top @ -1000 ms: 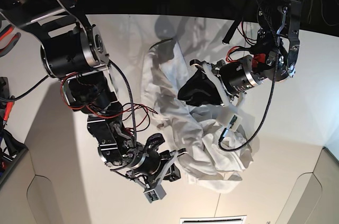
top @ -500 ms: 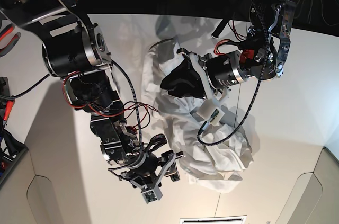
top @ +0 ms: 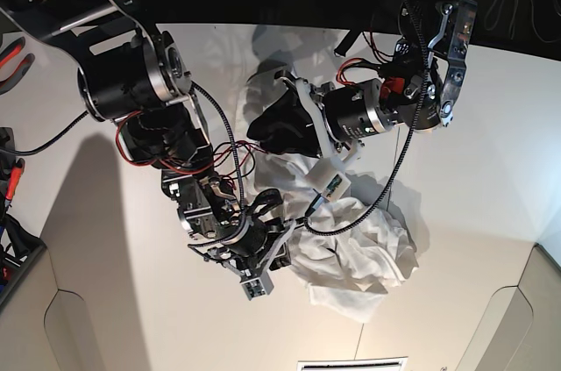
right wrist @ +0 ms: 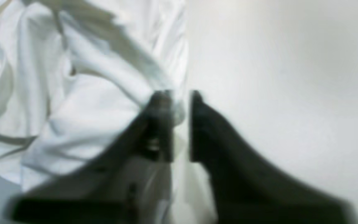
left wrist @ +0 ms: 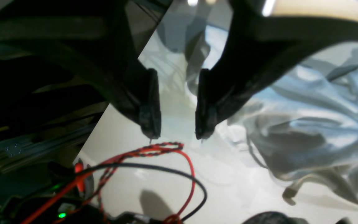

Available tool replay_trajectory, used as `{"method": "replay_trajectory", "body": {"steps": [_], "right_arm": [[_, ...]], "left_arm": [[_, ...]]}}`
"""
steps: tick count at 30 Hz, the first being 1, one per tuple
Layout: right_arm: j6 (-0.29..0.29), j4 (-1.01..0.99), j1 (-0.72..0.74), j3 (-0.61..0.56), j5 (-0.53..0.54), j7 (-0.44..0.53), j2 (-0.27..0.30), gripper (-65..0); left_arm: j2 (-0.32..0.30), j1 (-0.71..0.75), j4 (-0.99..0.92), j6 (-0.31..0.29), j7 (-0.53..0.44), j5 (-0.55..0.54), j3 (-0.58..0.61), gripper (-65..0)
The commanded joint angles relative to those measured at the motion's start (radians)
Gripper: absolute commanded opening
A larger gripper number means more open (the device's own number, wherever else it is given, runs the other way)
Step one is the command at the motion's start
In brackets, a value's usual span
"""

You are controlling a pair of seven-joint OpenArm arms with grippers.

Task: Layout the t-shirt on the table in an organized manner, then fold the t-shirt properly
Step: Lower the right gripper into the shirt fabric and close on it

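Observation:
The white t-shirt lies crumpled in the middle of the off-white table, with no print showing. My left gripper is open and empty. It hovers past the shirt's far left edge, and in the left wrist view bare table shows between its fingers, with the shirt to the right. My right gripper is at the shirt's near left edge. In the blurred right wrist view its jaws are closing on a fold of the shirt, beside bare table.
Red and black cables hang below the left gripper. A black cable loops from the left arm over the shirt. Rounded cut-outs sit at the table's near corners. Dark equipment lines the far edge.
My left gripper has shifted a little left, toward the shirt's far left edge. My right gripper has moved up to the shirt's near left edge, and the cloth there has bunched toward the middle.

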Motion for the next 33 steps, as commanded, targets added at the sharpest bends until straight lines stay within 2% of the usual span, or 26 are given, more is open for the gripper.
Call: {"method": "replay_trajectory", "body": {"steps": [1, 10, 14, 15, 17, 18, 19, 22, 31, 33], "right_arm": [[0.019, 0.025, 0.038, 0.001, 0.006, 0.031, -0.005, -65.0], [0.098, 0.153, 0.04, 0.001, 0.003, 0.029, -0.005, -65.0], [0.068, 0.179, 0.04, 0.001, 0.002, 0.022, -0.005, -65.0], [0.053, 0.179, 0.036, 0.001, 0.002, 0.021, -0.005, -59.6], [0.016, 0.178, 0.021, 0.001, 0.002, 0.019, -0.005, -39.6], [0.001, 0.174, 0.014, 0.001, -0.002, 0.019, -0.005, -32.8], [-0.014, 0.174, 0.005, 0.001, -0.009, 0.019, -0.005, -29.9], [-0.031, 0.17, -0.025, 0.001, -0.024, 0.019, -0.005, -29.8], [-0.031, 0.093, -0.059, 0.001, -0.013, 0.061, -0.005, -30.1], [-0.018, 0.093, -0.058, 0.001, 0.009, 0.068, -0.005, -34.0]], "left_arm": [[0.003, -0.013, 0.019, -0.015, -0.015, -0.025, -0.001, -42.2], [0.005, -0.013, 0.021, -0.026, -0.003, -0.086, -0.001, -42.2], [0.005, -0.013, 0.021, -0.026, 0.001, -0.084, -0.001, -42.2], [0.005, -0.013, 0.021, -0.026, 0.002, -0.084, -0.001, -42.2], [0.005, -0.013, 0.021, -0.026, 0.008, -0.084, -0.001, -42.2], [0.005, -0.013, 0.021, -0.026, 0.008, -0.084, -0.001, -42.2], [0.005, -0.013, 0.021, -0.026, 0.008, -0.084, -0.001, -42.2], [0.005, -0.013, 0.021, -0.026, 0.008, -0.084, -0.001, -42.2], [0.005, -0.013, 0.021, -0.026, 0.008, -0.084, -0.001, -42.2], [0.005, -0.013, 0.021, -0.026, 0.008, -0.084, -0.001, -42.2]]}}
